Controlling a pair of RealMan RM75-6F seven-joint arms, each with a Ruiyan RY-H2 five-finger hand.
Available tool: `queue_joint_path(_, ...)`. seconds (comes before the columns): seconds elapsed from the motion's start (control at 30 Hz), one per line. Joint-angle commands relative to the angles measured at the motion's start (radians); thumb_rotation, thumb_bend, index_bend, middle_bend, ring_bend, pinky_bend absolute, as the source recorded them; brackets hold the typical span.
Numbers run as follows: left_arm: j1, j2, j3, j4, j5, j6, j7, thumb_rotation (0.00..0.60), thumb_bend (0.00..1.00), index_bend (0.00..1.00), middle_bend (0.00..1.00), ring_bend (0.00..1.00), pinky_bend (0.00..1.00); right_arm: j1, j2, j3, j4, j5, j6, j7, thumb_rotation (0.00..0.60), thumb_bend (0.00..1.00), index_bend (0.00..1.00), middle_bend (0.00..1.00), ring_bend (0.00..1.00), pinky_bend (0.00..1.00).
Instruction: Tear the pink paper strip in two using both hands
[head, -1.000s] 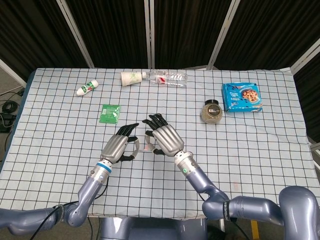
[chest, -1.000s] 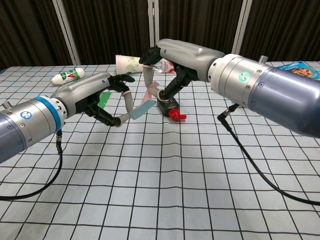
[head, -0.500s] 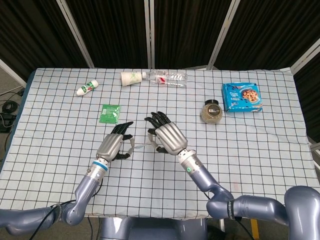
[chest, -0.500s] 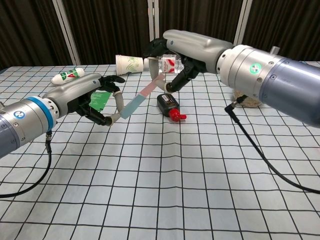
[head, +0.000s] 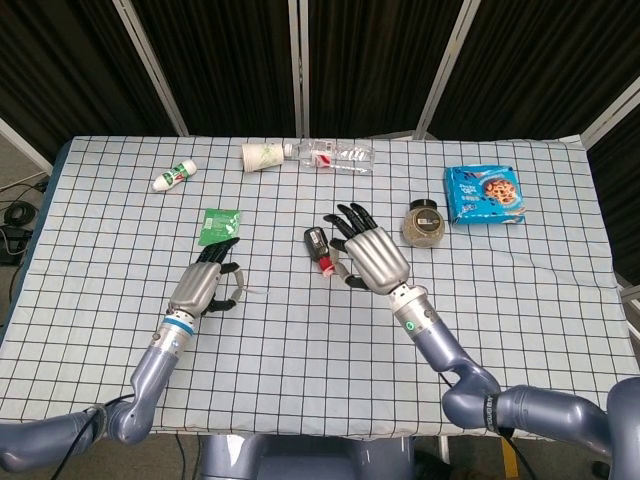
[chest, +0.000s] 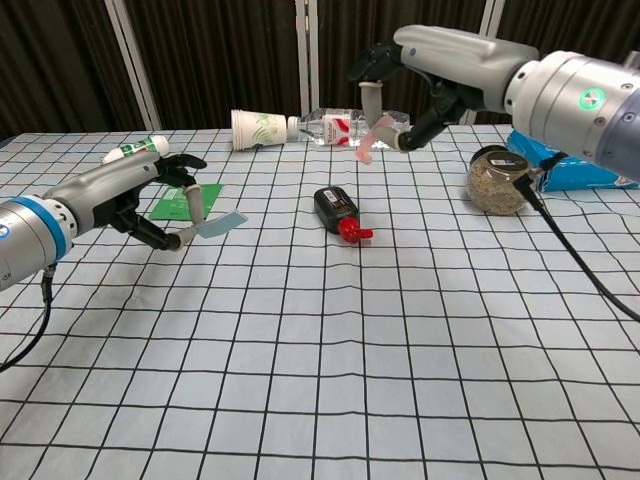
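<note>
The strip is in two pieces. The left hand (chest: 150, 205) pinches one piece (chest: 222, 225) over the table (chest: 320, 350); the right hand (chest: 420, 75) holds the pink piece (chest: 366, 143) higher.

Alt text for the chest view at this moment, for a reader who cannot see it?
The left hand and the raised right hand are held wide apart, each pinching one piece of the torn paper strip: a pale blue-looking piece on the left, a pink piece on the right. Between them a small black bottle with a red cap lies on the checked tablecloth.
</note>
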Motion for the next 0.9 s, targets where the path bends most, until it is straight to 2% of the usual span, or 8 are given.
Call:
queue_joint_path(0.03,0.002,0.006,0.003,0.004,0.007,-0.001,-0.002,0.6,0.56,0.73,0.0,0.0,0.0,-0.019,0.018,-0.025,0.024,-0.022,0.003,0.018,0.6,0.42,0.72,0.16,0.0,0.0)
queue_joint_path(0.13,0.005,0.012,0.007,0.013,0.016,-0.001,-0.01,0.6,0.44,0.63,0.0,0.0,0.0,-0.035,0.026,-0.05,0.063,-0.057,0.014,0.037,0.6,0.4,0.67,0.15,0.0,0.0)
queue_joint_path(0.2,0.01,0.013,0.012,0.027,0.029,0.003,-0.022,0.6,0.16,0.32,0.0,0.0,0.0,-0.042,0.048,-0.075,0.078,-0.073,-0.007,0.05,0.6,0.29,0.48,0.12,0.0,0.0)
queue_joint_path(0.27,0.015,0.017,0.016,0.035,0.04,0.004,-0.04,0.6,0.02,0.08,0.0,0.0,0.0,-0.049,0.071,-0.088,0.078,-0.067,-0.024,0.033,0.6,0.07,0.15,0.04,0.0,0.0)
queue_joint_path(0.3,0.019,0.02,0.017,0.037,0.045,0.006,-0.051,0.6,0.0,0.02,0.0,0.0,0.0,-0.053,0.082,-0.093,0.074,-0.064,-0.026,0.023,0.6,0.02,0.08,0.02,0.0,0.0)
queue_joint_path(0.37,0.026,0.03,0.02,0.039,0.057,0.014,-0.065,0.6,0.0,0.0,0.0,0.0,0.0,-0.066,0.102,-0.103,0.067,-0.069,-0.016,0.005,0.6,0.0,0.0,0.0,0.0,0.0)
queue_joint_path(0.67,0.098,0.14,0.042,0.003,0.117,0.105,-0.099,0.6,0.0,0.0,0.0,0.0,0.0,-0.181,0.213,-0.162,0.071,-0.205,0.168,0.021,0.6,0.0,0.0,0.0,0.0,0.0)
queue_joint_path(0.9,0.215,0.278,0.072,0.004,0.221,0.288,-0.181,0.6,0.0,0.0,0.0,0.0,0.0,-0.344,0.31,-0.193,0.065,-0.222,0.357,0.104,0.6,0.0,0.0,0.0,0.0,0.0)
